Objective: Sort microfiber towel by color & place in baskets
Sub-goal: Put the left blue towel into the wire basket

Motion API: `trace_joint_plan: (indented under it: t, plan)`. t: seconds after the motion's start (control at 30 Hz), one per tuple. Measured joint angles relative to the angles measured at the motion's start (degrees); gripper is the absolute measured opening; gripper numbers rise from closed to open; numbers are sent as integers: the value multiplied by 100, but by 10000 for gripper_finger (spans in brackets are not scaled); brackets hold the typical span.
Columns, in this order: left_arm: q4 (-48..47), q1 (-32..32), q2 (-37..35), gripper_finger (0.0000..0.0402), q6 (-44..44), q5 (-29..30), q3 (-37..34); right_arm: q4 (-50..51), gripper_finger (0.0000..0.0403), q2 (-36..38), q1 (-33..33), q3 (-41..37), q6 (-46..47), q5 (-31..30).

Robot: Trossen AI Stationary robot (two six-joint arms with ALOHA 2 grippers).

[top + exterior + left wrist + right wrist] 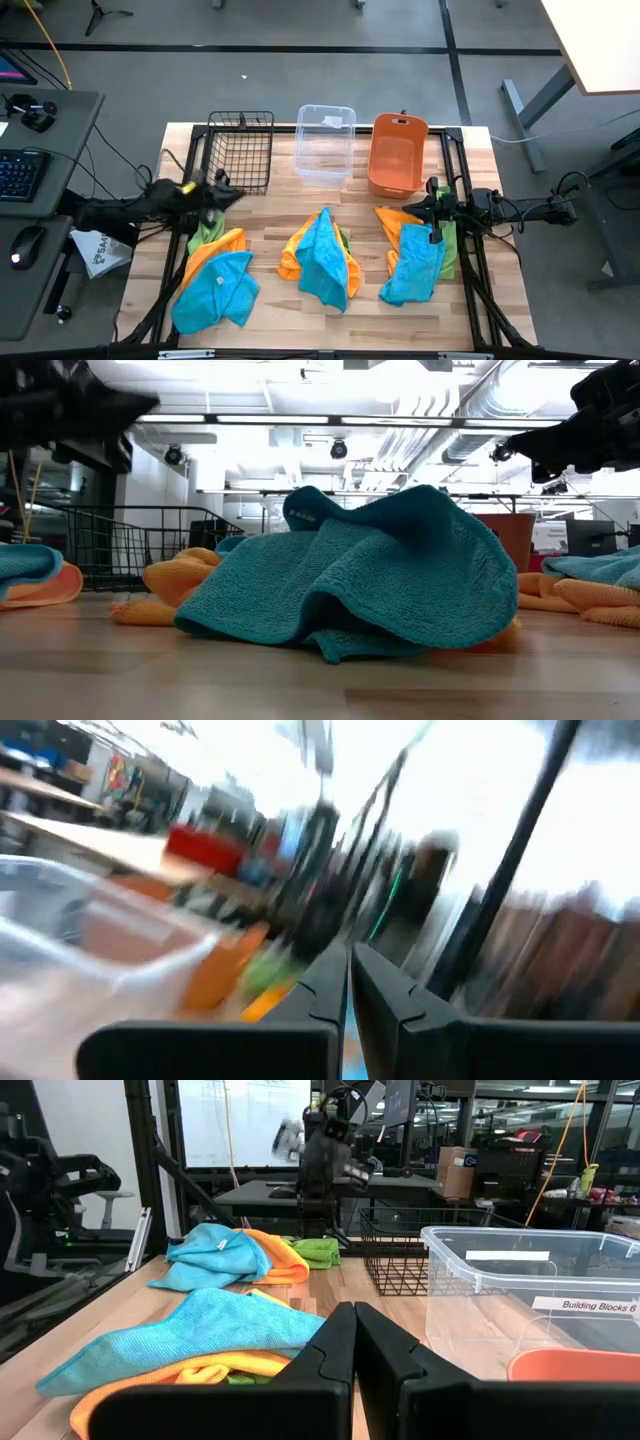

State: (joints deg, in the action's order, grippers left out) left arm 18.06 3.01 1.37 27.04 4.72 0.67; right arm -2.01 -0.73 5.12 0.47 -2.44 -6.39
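Near edge of the bench [300,335]: three heaps of microfiber towels, none in a basket yet. Left heap [213,285] by the near-left corner, turquoise over orange, with a lime green towel [207,232] poking out on its far side. Middle heap [322,258], turquoise on top, long axis running near to far. Right heap [415,258] toward the right edge, turquoise over orange and green.

My left gripper [222,192] sits just past the left heap's far end, close to the green towel and beside the black wire basket [241,152]. I judge this arm nearest that green piece; it lies just nearward of the fingers. Its fingers [395,1005] show pressed together, nothing between them that I can make out.

My right gripper [436,212] hangs over the far end of the right heap, fingers [330,1350] closed, empty.

Far edge: wire basket, clear plastic tub [324,145], orange bin [396,155], left to right, all empty.

Hard to read: left wrist view is smeared. The low view is blocked by the middle turquoise towel [350,585].
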Motion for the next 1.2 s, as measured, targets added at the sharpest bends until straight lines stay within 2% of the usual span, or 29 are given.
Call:
trace_joint_plan:
  t: [0.07,0.13,0.23,0.37,0.47,0.63,0.73,0.83,0.9,1.0,1.2]
  plan:
    - [795,2,201,7,971,642,7,0,0,1,1,1,-1,-1]
    - [1664,4,626,7,1300,1009,22,-1,0,0,1,0,-4,0]
    - [2385,-62,1629,7,1019,875,446,-1,0,0,1,2,-2,0]
    - [2101,-404,3331,8,416,497,1585,1,0,2,1,1,-1,-1]
    - [814,-748,4373,12,464,92,2720,1,0,0,1,2,2,0]
    - [-2995,-1577,5620,34,881,-669,4537,1,0,0,-1,2,2,0]
    - [-5174,-2112,6180,51,1270,-910,5162,0,0,0,0,2,-5,-1]
    - [-6631,-2656,6484,73,1693,-1102,5347,-1,0,0,0,1,-3,-1]
    - [-7083,-3012,6599,92,1976,-1204,5326,1,0,0,1,2,-2,-2]
    - [-7118,-3501,6665,125,2230,-1212,5208,-1,0,0,0,1,-5,0]
    - [-7201,-4039,6860,185,1956,-901,5143,0,0,0,0,1,-1,-1]
